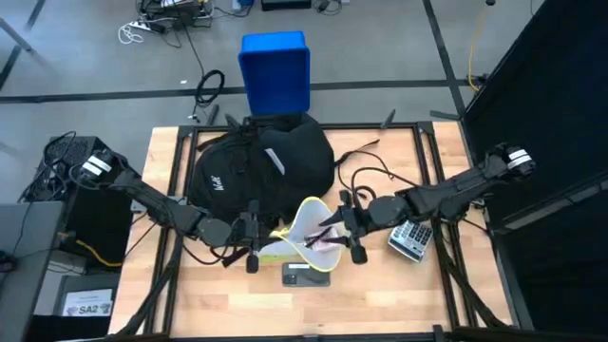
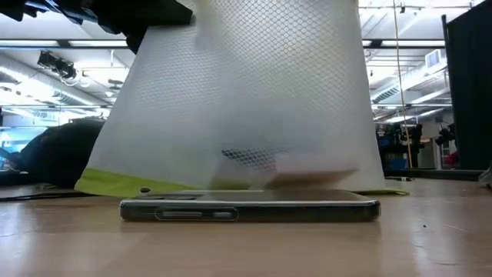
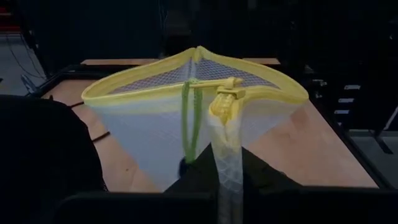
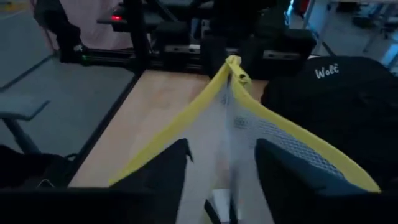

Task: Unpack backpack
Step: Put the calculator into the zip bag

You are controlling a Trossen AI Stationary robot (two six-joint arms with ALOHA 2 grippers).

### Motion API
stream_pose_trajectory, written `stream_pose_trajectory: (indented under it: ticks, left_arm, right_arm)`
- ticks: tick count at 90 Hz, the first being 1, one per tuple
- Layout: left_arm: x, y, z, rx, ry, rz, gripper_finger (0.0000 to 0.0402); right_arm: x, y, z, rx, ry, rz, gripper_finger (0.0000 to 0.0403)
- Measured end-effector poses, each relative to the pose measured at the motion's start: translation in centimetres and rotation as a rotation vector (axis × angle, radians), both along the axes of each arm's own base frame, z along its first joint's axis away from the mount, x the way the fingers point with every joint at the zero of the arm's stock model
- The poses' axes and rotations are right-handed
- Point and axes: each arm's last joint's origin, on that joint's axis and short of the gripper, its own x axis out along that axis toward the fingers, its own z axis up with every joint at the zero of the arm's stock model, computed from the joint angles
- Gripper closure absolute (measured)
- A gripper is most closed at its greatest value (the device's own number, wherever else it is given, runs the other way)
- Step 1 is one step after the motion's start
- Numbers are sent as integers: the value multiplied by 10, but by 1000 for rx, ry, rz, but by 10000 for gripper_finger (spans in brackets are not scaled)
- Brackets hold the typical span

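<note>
Gripping: left gripper (image 1: 252,235) pinches the mesh pouch (image 1: 309,233) at its 9 o'clock side; right gripper (image 1: 350,231) pinches the same pouch at its 3 o'clock side, the two holding it upright between them on the table.
Backpack place: backpack (image 1: 261,166) lies at the table's 12 o'clock edge, just behind the left gripper, its far side near the blue box (image 1: 275,69) on the floor beyond.
Backpack make: rounded black fabric, a small white label on top, white logo print on the flank.
Pouch make: white honeycomb mesh, yellow-green binding along the rim, a yellow zipper pull at one corner; something pale seems to sit inside, though the mesh blurs it.
Phone: phone (image 2: 250,208), flat, dark and glossy with rounded metal edges, lies on the wood directly beside the pouch, toward 6 o'clock.
Calculator: calculator (image 1: 411,237), grey with keys, lies at 3 o'clock, under the right arm.
Table: table (image 1: 209,294), pale wood planks inside a black metal frame.
Open room: bare wood along the 6 o'clock edge and at the 7 o'clock corner; black cable (image 1: 375,176) loops at 1 o'clock.
</note>
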Motion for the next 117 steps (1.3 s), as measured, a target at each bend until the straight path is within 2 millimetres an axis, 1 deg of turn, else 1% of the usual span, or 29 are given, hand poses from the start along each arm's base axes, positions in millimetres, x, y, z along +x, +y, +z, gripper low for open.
stream_pose_trajectory:
  ticks: [9,19,30,39,43,53,60,65,72,82,97,117]
  left_arm:
    - [0,0,0,0,0,0,402]
    - [0,0,0,0,0,0,402]
    - [0,0,0,0,0,0,402]
    - [0,0,0,-1,0,0,402]
    - [0,0,0,0,0,0,402]
    - [0,0,0,-1,0,0,402]
    - [0,0,0,0,0,0,402]
    - [0,0,0,-1,0,0,402]
    - [0,0,0,0,0,0,402]
    - [0,0,0,0,0,0,402]
    - [0,0,0,0,-1,0,402]
    - [0,0,0,-1,-1,0,402]
  right_arm:
    - [-7,4,7,30,6,11,185]
    - [-22,13,26,61,93,32,170]
    - [-39,30,45,68,184,33,174]
    - [-52,43,52,59,256,-35,188]
    - [-60,46,50,74,309,-88,195]
    - [-79,44,33,139,506,-269,211]
    - [-94,37,14,162,651,-431,221]
    - [-101,34,-1,164,741,-535,225]
    - [-108,33,-19,194,845,-628,228]
    - [-107,35,-44,238,941,-668,226]
    - [-103,36,-79,178,1108,-723,214]
    - [-89,41,-112,132,1252,-788,202]
